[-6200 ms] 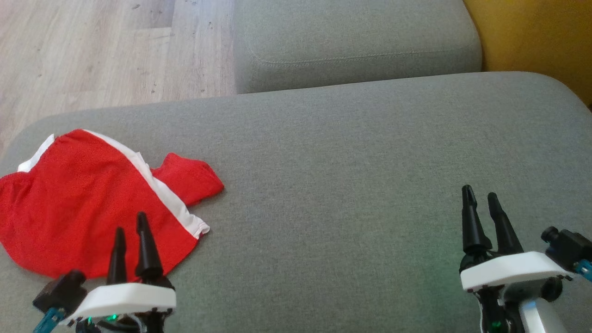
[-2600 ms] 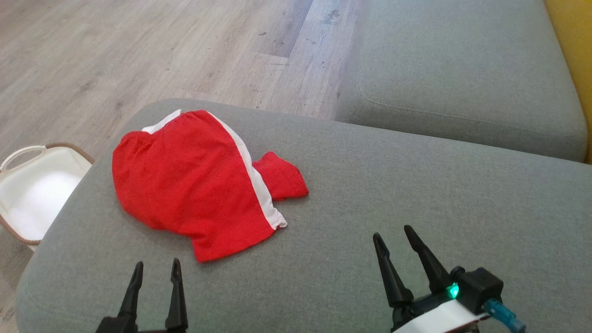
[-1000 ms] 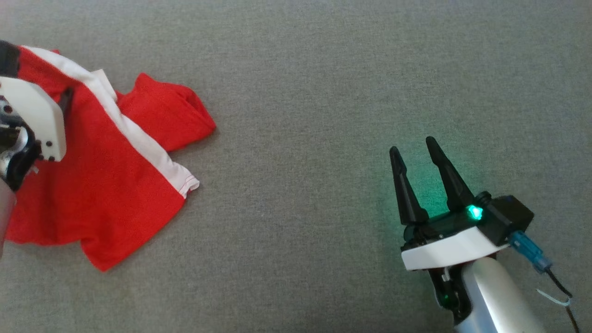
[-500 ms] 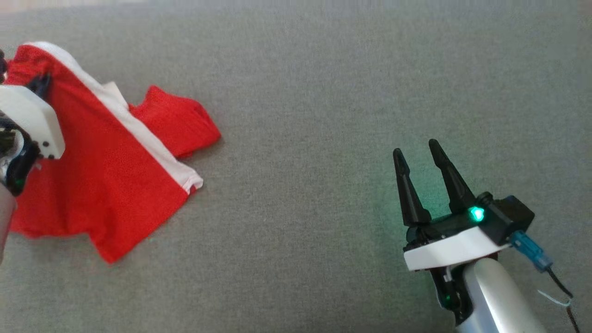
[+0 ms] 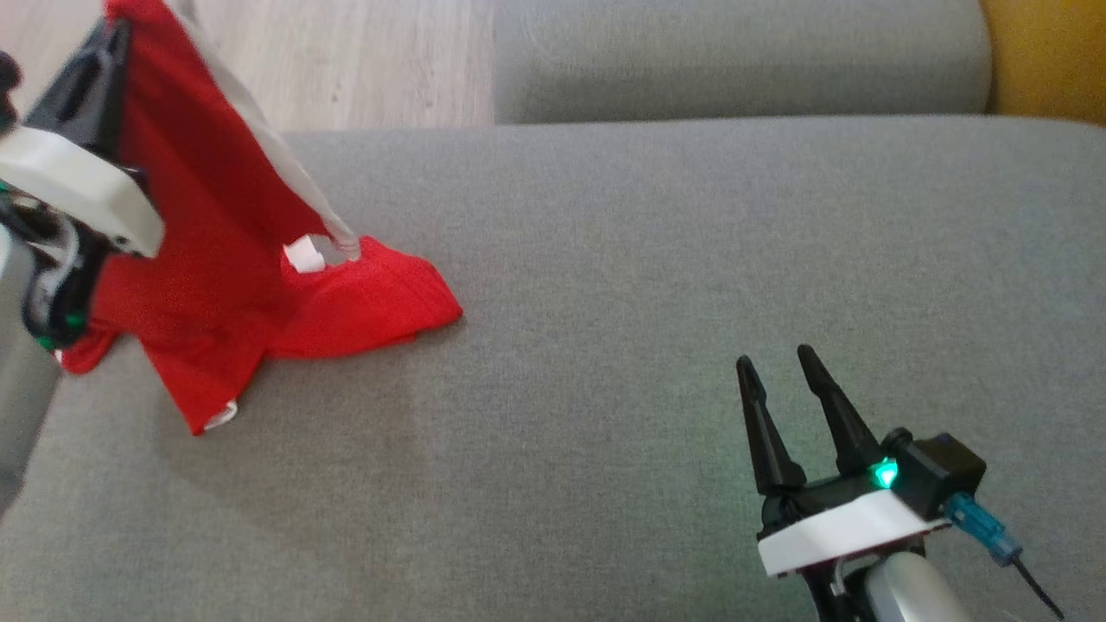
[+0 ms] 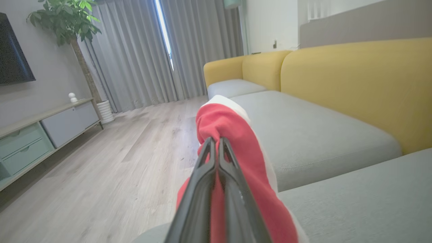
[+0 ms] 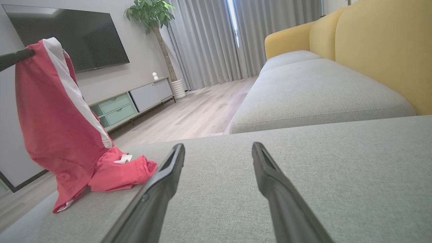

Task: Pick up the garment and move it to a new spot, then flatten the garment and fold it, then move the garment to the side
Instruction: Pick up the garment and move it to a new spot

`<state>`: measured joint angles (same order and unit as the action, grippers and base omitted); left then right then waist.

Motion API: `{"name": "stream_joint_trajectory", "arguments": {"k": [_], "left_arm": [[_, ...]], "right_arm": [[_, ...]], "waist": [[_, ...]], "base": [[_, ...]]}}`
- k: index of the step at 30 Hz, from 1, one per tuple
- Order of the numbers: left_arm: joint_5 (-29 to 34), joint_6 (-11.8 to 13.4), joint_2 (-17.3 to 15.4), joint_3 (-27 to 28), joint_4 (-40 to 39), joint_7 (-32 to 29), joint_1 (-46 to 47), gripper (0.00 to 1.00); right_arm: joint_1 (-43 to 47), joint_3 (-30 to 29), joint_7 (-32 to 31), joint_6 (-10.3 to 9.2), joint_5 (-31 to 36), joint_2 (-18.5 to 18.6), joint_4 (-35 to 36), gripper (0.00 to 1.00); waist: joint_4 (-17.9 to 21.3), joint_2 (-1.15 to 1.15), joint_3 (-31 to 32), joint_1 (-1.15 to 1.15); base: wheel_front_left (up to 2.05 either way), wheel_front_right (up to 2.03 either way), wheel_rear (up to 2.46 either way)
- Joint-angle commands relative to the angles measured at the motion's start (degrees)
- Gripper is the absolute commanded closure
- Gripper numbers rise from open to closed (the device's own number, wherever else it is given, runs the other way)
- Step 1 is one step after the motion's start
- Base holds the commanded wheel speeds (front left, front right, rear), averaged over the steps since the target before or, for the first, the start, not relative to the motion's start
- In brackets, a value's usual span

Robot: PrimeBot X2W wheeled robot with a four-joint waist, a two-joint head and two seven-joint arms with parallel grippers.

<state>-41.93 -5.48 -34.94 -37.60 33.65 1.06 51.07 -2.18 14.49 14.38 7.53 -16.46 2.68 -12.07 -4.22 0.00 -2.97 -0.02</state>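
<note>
Fabric comes first: the garment is a thin red knit with a fine mesh grain, and a white stripe runs down one side. We see it pulled up into a tall, narrow cone. Its top edge is pinched in the left gripper, whose long dark fingers are pressed together on the cloth. The lower part still trails on the seat in a soft crumpled fold. Half a second ago it lay almost flat and spread out; now most of it hangs in the air at the left end of the seat. The head camera has tilted too, so the far edge of the sofa has come into view. The right gripper remains spread and empty, low over the seat and well apart from the cloth. Under it all lies a broad seat cushion of grey woven upholstery with rounded corners. A second cushion lies beyond it, and a yellow backrest stands behind. Around the sofa we see a pale wood floor, grey curtains, a potted tree, a dark television and a low cabinet.
</note>
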Motion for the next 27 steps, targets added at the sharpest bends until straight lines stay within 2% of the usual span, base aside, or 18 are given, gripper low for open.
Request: {"name": "stream_joint_trajectory", "arguments": {"k": [1,8,14,22,26,27], "left_arm": [[-0.9,0.8,-2.6,2.9,-3.1,0.2,1.5,1.0],[-4.7,4.9,1.3,3.2,-16.6,-1.7,-3.0,1.0],[-5.3,8.2,6.6,1.2,-23.9,-2.6,-4.4,1.0],[-4.7,9.5,13.9,-0.9,-22.8,-1.7,-0.9,1.0],[-4.9,8.6,17.3,-1.6,-18.6,-0.6,1.5,1.0],[-5.1,8.0,18.2,-1.7,-17.2,0.1,1.9,0.96]], "right_arm": [[-0.8,1.4,0.6,-0.04,-0.3,0.2,1.7,0.0],[-1.0,0.7,0.6,-0.04,-1.8,0.2,2.1,0.0],[-1.8,0.9,0.6,-0.04,-2.0,0.2,2.8,0.0],[-4.3,-0.5,0.6,-0.04,-4.6,0.2,5.3,0.0],[-5.1,-0.7,0.6,-0.04,-5.4,0.2,6.4,0.0],[-5.2,-0.8,0.6,-0.04,-5.6,0.2,6.6,0.0]], "waist": [[-0.2,0.0,1.5,0.02],[2.8,0.0,1.9,0.02],[7.9,0.0,0.5,0.02],[16.6,0.0,-4.0,0.02],[19.5,0.0,-6.2,0.02],[19.8,0.0,-6.5,0.02]], "base": [[0.0,0.0,0.0],[0.0,0.0,0.0],[0.0,0.0,0.0],[0.0,0.0,0.0],[0.0,0.0,0.0],[0.0,0.0,0.0]]}}
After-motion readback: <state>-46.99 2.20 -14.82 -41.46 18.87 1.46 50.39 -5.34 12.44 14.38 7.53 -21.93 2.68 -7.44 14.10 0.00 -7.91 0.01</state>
